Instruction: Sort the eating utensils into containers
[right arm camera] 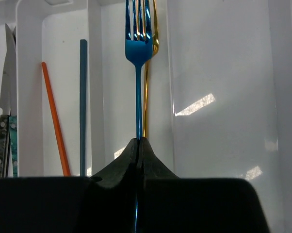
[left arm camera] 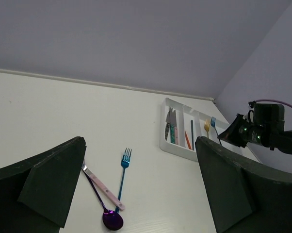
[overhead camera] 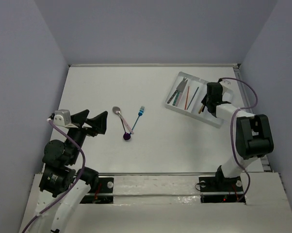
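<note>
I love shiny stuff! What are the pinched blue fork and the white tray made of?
The blue fork in the right gripper looks like metal with a glossy blue coating: its tines gleam mirror-like. The tray looks like smooth whitish plastic: soft light patches, rounded moulded walls. Looks alone can't confirm.

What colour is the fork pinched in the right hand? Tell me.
Metallic blue. The fork shows best in the right wrist view, clamped in the right hand.

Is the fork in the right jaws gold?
No, the right jaws pinch a blue fork; the gold fork lies beyond it in the tray.
</note>
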`<state>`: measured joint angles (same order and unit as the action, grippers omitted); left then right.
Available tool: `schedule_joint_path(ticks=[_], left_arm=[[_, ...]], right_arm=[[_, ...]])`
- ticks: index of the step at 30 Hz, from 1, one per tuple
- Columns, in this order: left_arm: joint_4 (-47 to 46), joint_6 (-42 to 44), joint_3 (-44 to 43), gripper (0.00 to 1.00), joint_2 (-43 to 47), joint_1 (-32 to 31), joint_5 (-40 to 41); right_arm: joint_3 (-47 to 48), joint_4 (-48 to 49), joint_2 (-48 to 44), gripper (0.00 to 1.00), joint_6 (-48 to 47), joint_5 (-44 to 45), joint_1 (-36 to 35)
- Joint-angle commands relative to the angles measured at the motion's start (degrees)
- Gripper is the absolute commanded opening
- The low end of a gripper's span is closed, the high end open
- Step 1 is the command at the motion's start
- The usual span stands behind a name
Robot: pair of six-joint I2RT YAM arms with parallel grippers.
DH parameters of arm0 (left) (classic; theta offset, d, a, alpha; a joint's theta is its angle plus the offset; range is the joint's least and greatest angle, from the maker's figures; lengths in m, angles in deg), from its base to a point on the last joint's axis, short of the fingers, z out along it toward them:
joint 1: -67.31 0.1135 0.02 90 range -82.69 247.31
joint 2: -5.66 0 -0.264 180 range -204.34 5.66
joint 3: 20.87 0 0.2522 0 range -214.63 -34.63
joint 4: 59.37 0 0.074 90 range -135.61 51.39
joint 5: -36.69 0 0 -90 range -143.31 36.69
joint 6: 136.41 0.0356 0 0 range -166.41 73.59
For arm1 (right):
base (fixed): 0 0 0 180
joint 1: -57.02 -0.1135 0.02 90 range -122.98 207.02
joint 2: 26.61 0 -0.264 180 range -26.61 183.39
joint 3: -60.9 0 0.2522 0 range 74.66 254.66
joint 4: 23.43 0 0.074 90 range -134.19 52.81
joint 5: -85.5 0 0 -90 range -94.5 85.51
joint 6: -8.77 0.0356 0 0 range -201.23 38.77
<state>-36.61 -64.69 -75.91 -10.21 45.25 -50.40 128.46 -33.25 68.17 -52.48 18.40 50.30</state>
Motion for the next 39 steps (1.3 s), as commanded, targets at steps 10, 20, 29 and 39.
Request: schedule_joint_path(ticks=[10, 20, 29, 39], left_arm=[[-3.28, 0.71, -0.38, 0.99, 0.32, -0.52, -1.69], [-3.81, 0.79, -0.12, 0.99, -0.29, -0.52, -2.30], [-3.90, 0.88, -0.03, 0.99, -0.73, -0.52, -2.65], [-3.90, 0.97, 0.06, 0.99, -0.47, -0.52, -2.57]], right_arm=[[7.55, -1.31, 0.23, 0.69, -2.47, -3.82, 0.57], [5.70, -0.08, -3.65, 0.71, -4.23, -2.96, -21.64], [20.61, -2.27, 8.83, 0.57, -14.23, -10.39, -40.73], [35.49, -14.57, 22.81, 0.57, -19.61, -14.54, -47.59]])
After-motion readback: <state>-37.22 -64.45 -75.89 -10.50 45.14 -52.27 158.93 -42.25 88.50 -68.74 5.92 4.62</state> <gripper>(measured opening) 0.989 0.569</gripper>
